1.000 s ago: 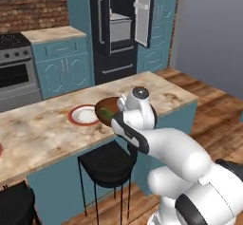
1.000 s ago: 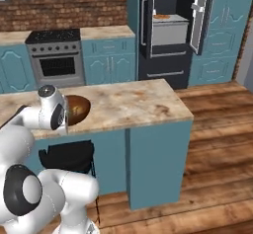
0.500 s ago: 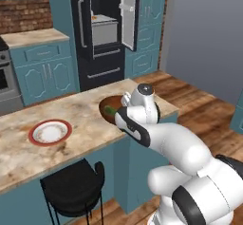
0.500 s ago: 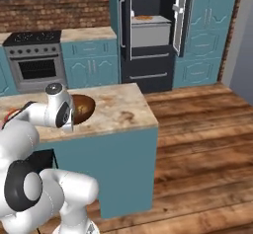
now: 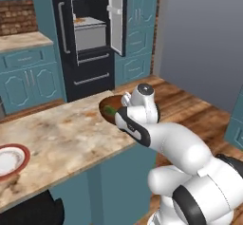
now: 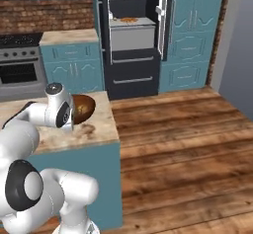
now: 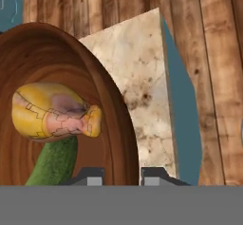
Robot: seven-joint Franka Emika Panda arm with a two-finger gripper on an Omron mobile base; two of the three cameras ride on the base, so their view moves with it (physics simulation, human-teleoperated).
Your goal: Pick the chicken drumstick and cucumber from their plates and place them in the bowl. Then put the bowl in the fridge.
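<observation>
My gripper [image 7: 122,176] is shut on the rim of the dark brown bowl [image 7: 116,119], holding it just above the marble counter's corner [image 7: 142,77]. Inside the bowl lie the golden chicken drumstick [image 7: 52,110] and, below it, the green cucumber [image 7: 54,164]. From the left base, the bowl [image 5: 108,104] shows beside the hand with the cucumber's [image 5: 110,110] green tip at its edge. On the right base side, the bowl [image 6: 84,107] hangs over the marble by the gripper [image 6: 74,115]. The black fridge [image 5: 85,34] stands ahead with its door open. One red-rimmed plate [image 5: 10,157] lies empty at the counter's left.
The fridge [image 6: 131,35] has grey shelves, a flat round food on one shelf [image 6: 129,19], and drawers below. Its open door [image 6: 163,20] juts out on the right. A steel oven [image 6: 20,72] stands at the left. Wooden floor [image 6: 183,139] lies between counter and fridge.
The whole picture has shifted: the base has driven right along the counter, and the fridge looks nearer and more central. The bowl stays in my gripper, unchanged.
</observation>
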